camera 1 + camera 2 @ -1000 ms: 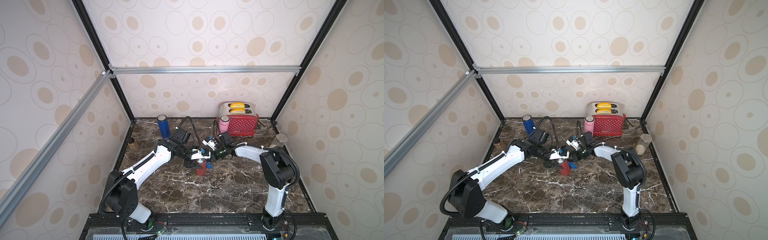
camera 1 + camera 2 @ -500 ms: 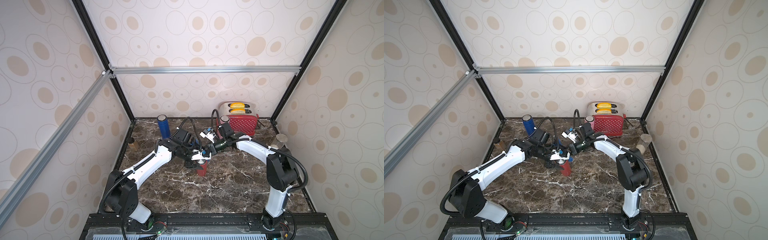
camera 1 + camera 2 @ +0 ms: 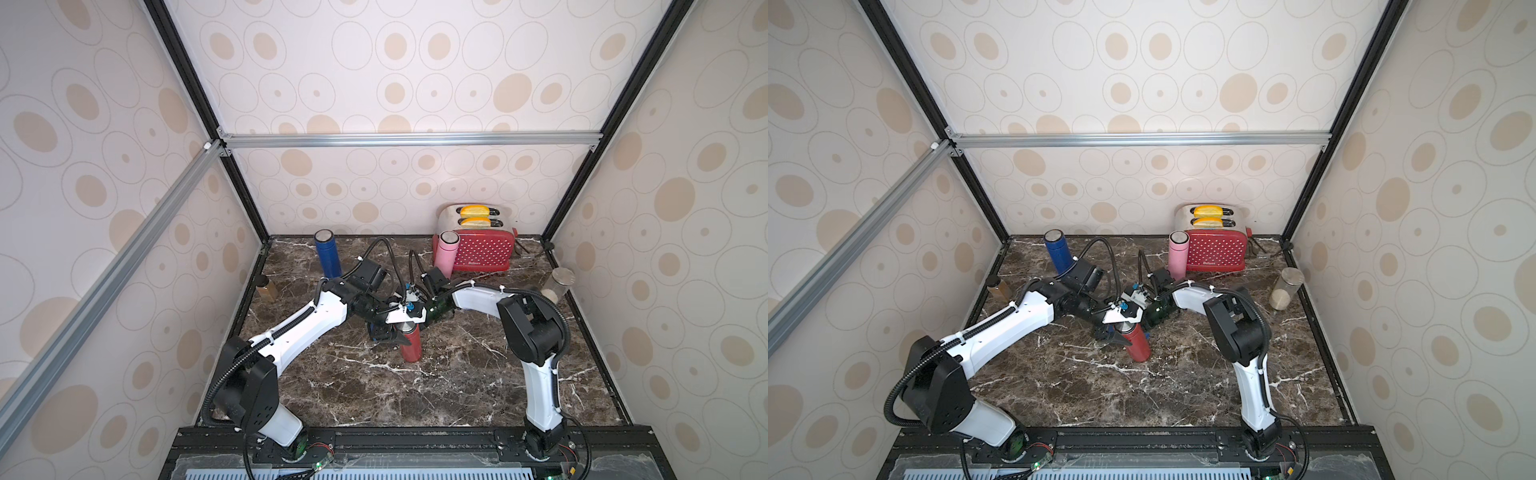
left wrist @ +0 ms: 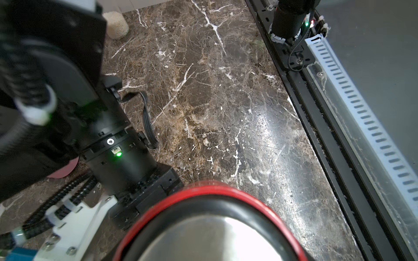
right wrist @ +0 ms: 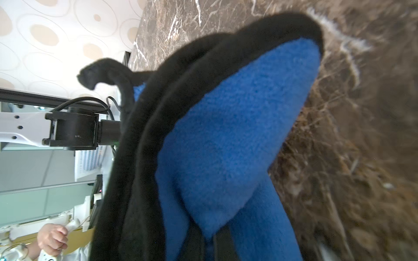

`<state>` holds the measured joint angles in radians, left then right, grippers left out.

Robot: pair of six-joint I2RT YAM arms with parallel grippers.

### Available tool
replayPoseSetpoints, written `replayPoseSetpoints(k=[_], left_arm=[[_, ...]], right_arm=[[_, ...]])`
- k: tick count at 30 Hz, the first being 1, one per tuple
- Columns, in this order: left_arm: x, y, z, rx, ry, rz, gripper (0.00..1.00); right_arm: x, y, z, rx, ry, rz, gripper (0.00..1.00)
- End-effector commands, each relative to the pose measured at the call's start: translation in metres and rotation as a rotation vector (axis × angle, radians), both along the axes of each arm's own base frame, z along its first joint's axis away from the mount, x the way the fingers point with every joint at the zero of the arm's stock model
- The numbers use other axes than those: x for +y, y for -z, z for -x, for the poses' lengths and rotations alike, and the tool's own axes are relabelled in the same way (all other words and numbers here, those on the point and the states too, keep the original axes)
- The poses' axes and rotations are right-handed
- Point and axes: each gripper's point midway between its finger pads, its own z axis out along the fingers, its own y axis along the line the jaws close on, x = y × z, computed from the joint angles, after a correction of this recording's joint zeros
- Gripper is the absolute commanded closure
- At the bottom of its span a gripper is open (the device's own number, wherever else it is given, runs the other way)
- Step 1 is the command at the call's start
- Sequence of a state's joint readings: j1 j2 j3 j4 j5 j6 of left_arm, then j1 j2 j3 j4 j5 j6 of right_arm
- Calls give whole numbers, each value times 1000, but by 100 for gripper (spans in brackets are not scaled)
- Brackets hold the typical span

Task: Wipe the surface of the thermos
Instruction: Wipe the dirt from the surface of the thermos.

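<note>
Back down from one o'clock, the right gripper (image 3: pixel 429 313), clamped on a blue-and-black cloth (image 5: pixel 226 135), reaches the red metal thermos (image 3: pixel 411 348) that the left gripper (image 3: pixel 400 332) clasps: mid-wipe, downward stroke probably next.

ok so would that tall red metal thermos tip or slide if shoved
The tall red metal thermos is slim and upright, so a high shove probably tips it. The glossy marble tabletop suggests a low one slides it. Round, it'd likely roll after.
</note>
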<state>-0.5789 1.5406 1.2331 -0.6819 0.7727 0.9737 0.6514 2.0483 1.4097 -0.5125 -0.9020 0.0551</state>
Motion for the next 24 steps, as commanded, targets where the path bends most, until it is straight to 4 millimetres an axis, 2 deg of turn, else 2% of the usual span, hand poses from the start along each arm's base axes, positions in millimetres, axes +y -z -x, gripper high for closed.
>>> replayPoseSetpoints(k=[1, 4, 7, 11, 16, 20, 22, 24], left_arm=[[19, 29, -24, -23, -97, -140, 100], [20, 23, -24, 0, -136, -139, 100], [23, 17, -24, 25, -185, -132, 100], [28, 10, -25, 50, -254, -143, 100], [32, 5, -24, 75, -311, -145, 100], [33, 4, -27, 90, -353, -147, 100], [33, 5, -31, 88, -389, -145, 100], [35, 7, -34, 86, -428, -136, 100]], right_arm=[[-15, -52, 23, -26, -22, 41, 100], [-22, -76, 13, -92, 37, 45, 100], [-28, -76, 11, -117, 62, 71, 100], [-31, -50, 14, -79, 90, 91, 100], [-30, -1, 23, -2, 142, 95, 100], [-29, 31, 33, 12, 142, 160, 100], [-32, 41, 37, 7, 138, 207, 100], [-35, 41, 35, -18, 148, 229, 100]])
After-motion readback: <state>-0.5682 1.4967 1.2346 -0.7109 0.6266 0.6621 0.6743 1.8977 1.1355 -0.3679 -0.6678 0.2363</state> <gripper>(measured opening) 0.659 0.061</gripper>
